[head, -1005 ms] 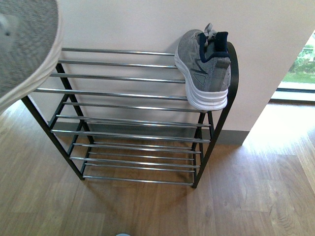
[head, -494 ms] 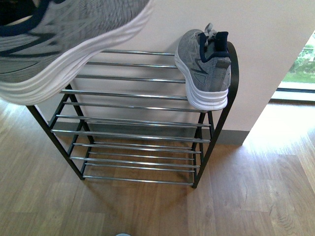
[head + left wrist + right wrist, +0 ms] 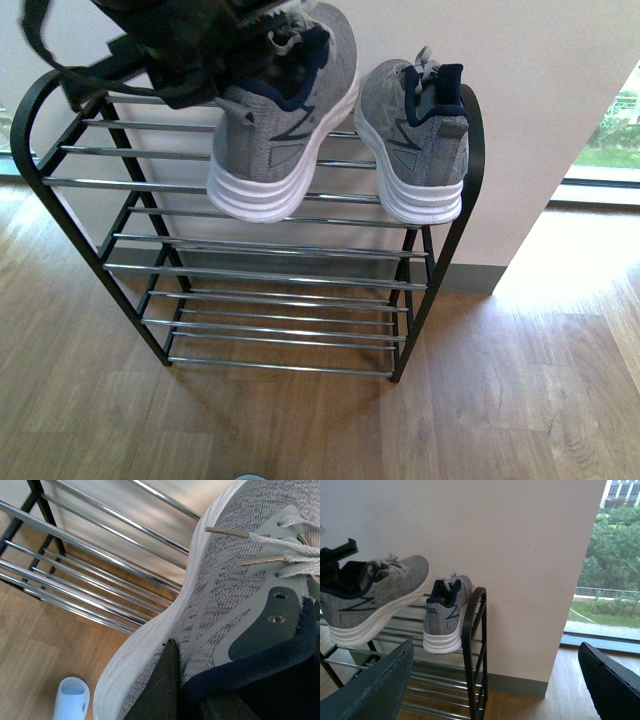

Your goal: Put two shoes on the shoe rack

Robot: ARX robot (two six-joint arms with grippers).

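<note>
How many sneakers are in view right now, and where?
2. One grey sneaker rests on the shoe rack's top tier, right end. The other sneaker is beside it, gripped by the left gripper. No others visible.

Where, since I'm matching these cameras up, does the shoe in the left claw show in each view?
Front view: held shoe in the upper middle, over the top bars, left of the parked shoe.
Left wrist view: held shoe close up, filling the right half.
Right wrist view: held shoe at the left edge, beside the parked shoe.
Shared landmark: the chrome bars of the shoe rack.
</note>
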